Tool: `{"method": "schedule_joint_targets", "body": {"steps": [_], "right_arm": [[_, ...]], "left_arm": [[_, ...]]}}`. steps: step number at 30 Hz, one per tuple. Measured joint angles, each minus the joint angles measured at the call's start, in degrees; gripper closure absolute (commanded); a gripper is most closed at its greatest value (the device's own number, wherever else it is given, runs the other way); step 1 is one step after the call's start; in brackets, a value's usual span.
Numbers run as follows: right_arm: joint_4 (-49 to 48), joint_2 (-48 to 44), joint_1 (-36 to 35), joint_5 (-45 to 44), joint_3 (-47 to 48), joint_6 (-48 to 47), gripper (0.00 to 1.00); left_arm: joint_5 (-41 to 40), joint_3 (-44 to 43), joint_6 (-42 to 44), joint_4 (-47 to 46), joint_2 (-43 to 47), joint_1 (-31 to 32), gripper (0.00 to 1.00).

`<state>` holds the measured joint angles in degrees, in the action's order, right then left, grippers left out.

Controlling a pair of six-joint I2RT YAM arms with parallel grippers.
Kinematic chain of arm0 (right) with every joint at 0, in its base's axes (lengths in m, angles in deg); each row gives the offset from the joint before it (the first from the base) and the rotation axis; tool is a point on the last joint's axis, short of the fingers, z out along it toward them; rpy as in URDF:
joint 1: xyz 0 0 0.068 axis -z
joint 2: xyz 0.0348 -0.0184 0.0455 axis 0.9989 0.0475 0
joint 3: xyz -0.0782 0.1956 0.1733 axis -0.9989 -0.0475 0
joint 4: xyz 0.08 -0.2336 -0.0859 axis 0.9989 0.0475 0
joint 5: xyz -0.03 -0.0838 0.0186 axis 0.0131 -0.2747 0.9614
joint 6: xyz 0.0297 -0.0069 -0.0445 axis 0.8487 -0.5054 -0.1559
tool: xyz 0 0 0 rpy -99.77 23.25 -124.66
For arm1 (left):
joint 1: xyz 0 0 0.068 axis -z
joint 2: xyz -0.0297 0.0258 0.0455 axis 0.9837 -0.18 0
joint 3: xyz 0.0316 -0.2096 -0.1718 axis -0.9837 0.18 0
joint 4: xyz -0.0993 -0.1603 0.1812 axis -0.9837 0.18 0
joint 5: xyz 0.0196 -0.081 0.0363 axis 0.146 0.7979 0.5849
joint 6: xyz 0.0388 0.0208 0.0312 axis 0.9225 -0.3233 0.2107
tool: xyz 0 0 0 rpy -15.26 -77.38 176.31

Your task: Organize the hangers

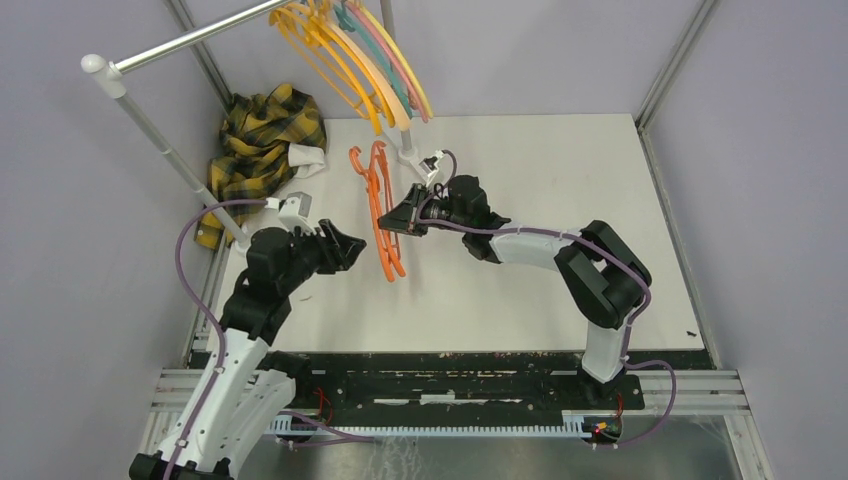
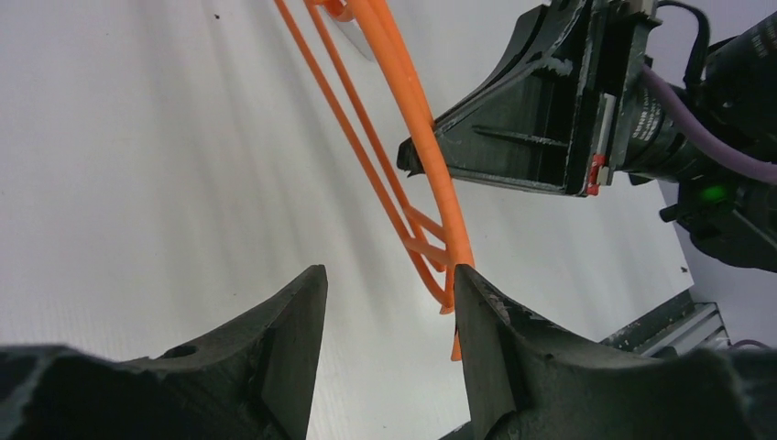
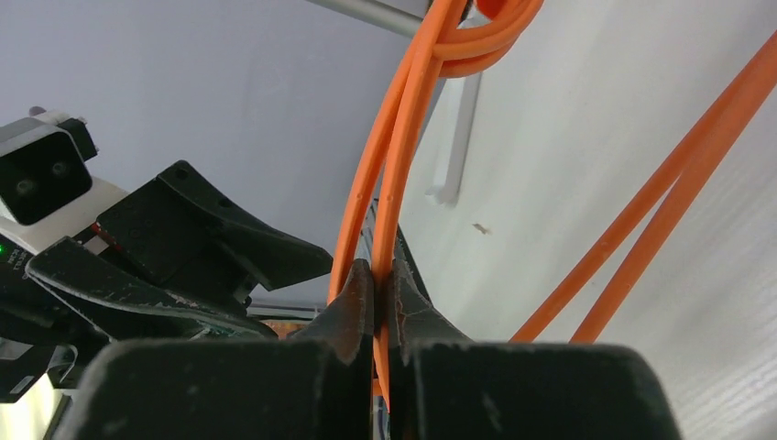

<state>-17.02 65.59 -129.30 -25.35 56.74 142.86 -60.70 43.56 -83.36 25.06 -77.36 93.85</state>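
Two orange hangers (image 1: 382, 222) are held up together above mid table, hooks toward the rack. My right gripper (image 1: 398, 222) is shut on one arm of an orange hanger (image 3: 396, 174), pinched between the fingers (image 3: 380, 275); the second hanger's arm passes just outside the left finger. My left gripper (image 1: 352, 250) is open and empty just left of the hangers. In the left wrist view its right fingertip (image 2: 461, 280) is at the end of the orange hanger (image 2: 431, 156); I cannot tell if they touch. Several hangers (image 1: 352, 52) in orange, yellow, peach, teal and pink hang on the rack bar.
A yellow-black plaid cloth (image 1: 258, 140) lies at the back left corner. The rack's slanted pole (image 1: 160, 145) rises on the left and its white foot (image 1: 415, 155) stands behind the right gripper. Frame posts mark the table's edges.
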Motion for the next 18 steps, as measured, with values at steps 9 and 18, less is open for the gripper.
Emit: {"method": "schedule_joint_targets", "body": {"steps": [9, 18], "right_arm": [[-3.5, 0.7, -0.3, 3.2, -0.4, 3.7, 0.99], [-3.4, 0.7, -0.6, 4.9, -0.5, 3.7, 0.99]], "left_arm": [[1.9, 0.7, -4.4, -8.7, -3.8, 0.0, 0.48], [2.9, 1.0, -7.4, -15.4, -8.6, 0.0, 0.59]]}}
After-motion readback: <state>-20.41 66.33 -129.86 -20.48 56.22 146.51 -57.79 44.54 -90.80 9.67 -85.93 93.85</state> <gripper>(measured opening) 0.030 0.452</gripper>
